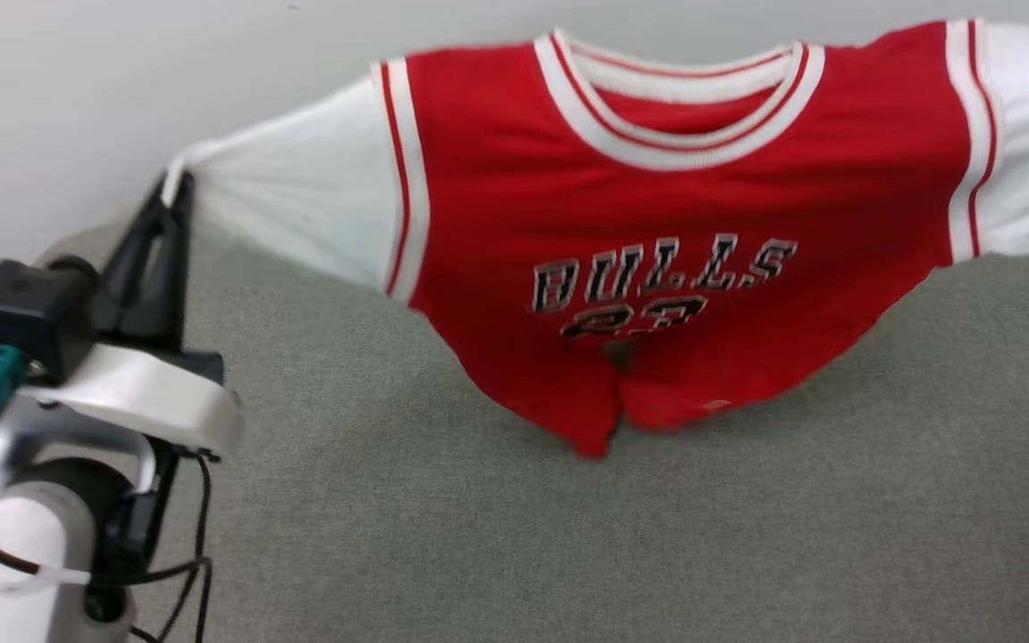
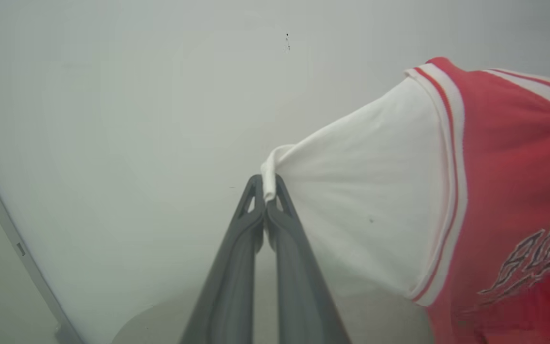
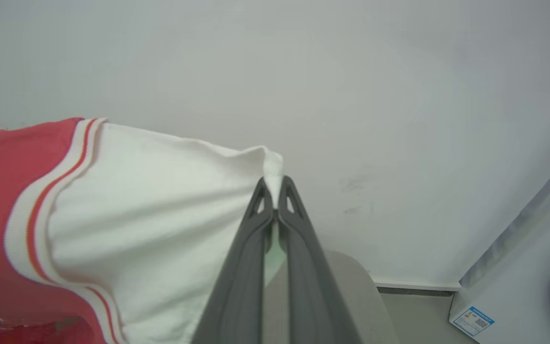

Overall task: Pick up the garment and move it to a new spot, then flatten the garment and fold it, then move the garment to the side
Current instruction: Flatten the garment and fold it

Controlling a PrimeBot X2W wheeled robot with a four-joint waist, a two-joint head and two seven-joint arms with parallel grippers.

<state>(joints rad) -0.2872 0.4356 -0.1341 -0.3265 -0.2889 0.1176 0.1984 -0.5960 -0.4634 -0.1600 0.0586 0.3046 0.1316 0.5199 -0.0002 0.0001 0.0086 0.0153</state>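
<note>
Okay, my left gripper (image 1: 177,181) and right gripper (image 3: 273,187) pinch sleeve tips, good holds; red-and-white jersey T-shirt (image 1: 657,232), frame centre, looks soft, light, saggy.

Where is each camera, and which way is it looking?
Head view: on the head, looking down at the shirt above the grey table; left gripper shows.
Left wrist view: on that wrist, facing the wall along its fingers, which pinch a white sleeve.
Right wrist view: likewise; right gripper pinches the other sleeve.
Shared: the shirt.
</note>
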